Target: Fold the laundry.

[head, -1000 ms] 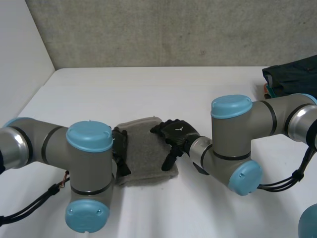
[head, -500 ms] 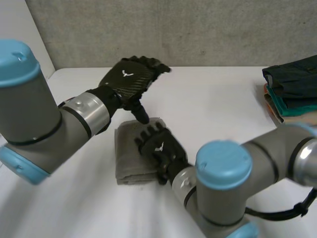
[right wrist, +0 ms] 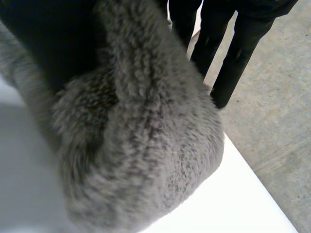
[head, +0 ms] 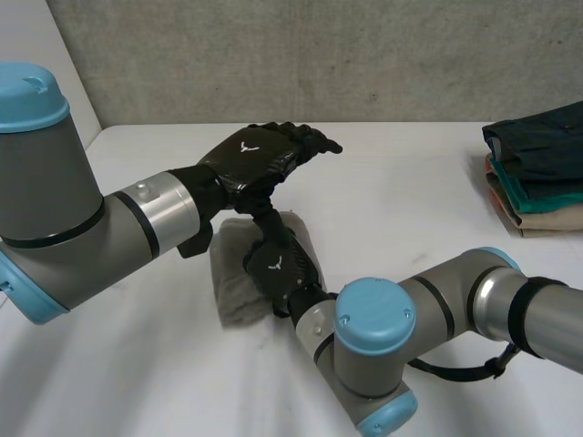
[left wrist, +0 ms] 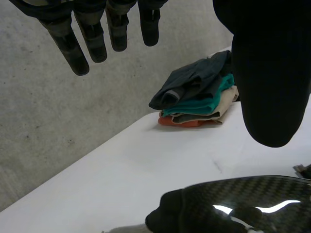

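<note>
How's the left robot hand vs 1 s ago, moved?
Yes. The left robot hand has risen off the grey towel and swung toward the far edge of the table, now open above the towel.

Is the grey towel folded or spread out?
Folded: the grey towel lies as a thick compact block with a rounded doubled edge, under the right hand.

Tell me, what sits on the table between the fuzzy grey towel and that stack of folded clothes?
Nothing: in the head view, the white table is bare between the towel and the stack.
</note>
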